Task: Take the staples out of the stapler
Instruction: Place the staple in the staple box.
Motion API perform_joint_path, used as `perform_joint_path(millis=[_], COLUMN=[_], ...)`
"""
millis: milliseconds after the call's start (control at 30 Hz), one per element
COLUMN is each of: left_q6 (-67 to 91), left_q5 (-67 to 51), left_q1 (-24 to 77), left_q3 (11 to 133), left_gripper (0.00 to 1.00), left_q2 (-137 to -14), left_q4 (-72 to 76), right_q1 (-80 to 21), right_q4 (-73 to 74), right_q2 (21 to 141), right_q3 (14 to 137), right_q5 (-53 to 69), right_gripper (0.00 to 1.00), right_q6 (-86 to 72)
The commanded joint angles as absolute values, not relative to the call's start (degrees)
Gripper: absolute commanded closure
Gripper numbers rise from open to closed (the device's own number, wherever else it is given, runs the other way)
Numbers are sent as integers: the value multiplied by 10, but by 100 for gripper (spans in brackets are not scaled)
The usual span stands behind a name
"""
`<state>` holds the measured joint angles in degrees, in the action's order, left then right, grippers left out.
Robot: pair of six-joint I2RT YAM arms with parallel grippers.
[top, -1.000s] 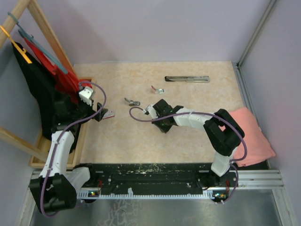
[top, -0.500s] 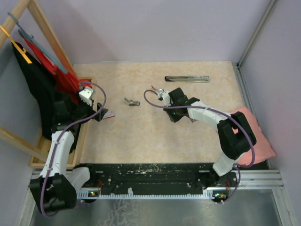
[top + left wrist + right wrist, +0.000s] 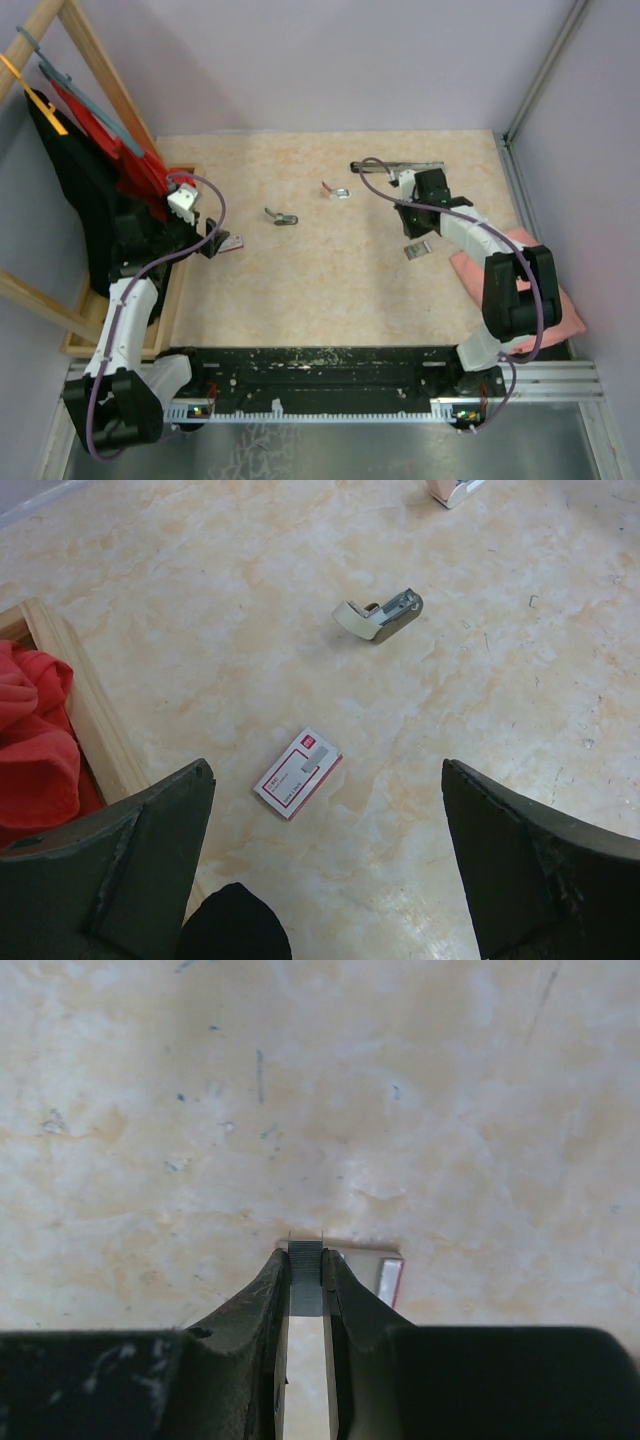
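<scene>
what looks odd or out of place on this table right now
Nothing looks spilled or broken. The grey mini stapler lies hinged open on the table. The right gripper pinches a short strip of staples just above a small red-and-white box.

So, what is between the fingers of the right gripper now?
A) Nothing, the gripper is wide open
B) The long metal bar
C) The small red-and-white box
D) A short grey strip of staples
D: in the right wrist view the right gripper is shut on a short, ribbed grey strip of staples, which is pinched between its two fingertips.
</scene>
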<state>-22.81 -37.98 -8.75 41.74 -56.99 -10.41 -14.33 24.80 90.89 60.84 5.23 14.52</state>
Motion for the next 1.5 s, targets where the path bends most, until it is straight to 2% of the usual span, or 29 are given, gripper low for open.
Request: perform_joint_path(millis=[0,600,1467], left_q6=[-233,-233,-232], left_q5=[-394,-396,-397], left_q1=[-92,-91,-92], left_q3=[426,426,427], left_gripper=[1,1,1], left_q2=[-566,-567,-570], left_q4=[-104,-104,-104], right_q1=[-110,-73,-65], right_q4=[206,161,174], right_q2=[889,899,919], right_q3=[600,539,532], right_q5=[60,38,36], right_gripper=[84,84,84], right_q6=[158,164,162])
